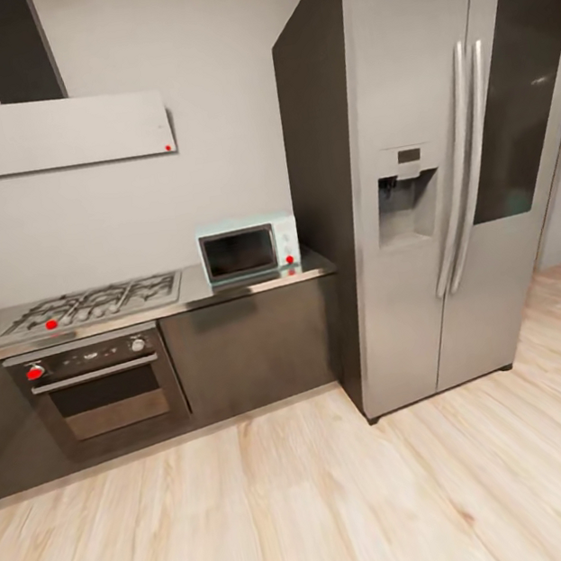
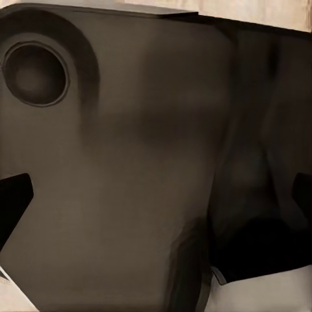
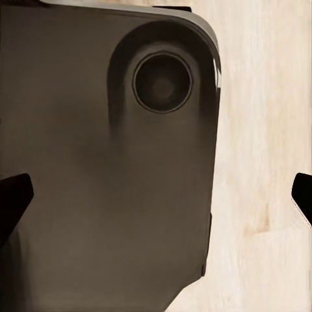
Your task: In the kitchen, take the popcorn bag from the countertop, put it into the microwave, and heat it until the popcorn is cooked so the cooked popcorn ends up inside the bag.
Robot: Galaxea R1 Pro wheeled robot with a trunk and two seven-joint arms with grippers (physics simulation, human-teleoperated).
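Countertop (image 1: 254, 285) carries microwave (image 1: 249, 249); wrists face robot base (image 3: 97, 195).

Home kitchen: hob (image 1: 93, 303), fridge (image 1: 426, 165), microwave (image 1: 249, 249).

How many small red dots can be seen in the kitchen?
4: one on the hood, one on the hob, one on the oven, one under the microwave knobs. Others may be hidden.

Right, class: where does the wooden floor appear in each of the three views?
Head view: the wooden floor covers the lower part, in front of the cabinets and fridge.
Left wrist view: pale strip at the picture's upper edge.
Right wrist view: broad band down the picture's right.
Shared landmark: the dark robot panel with a round recess.
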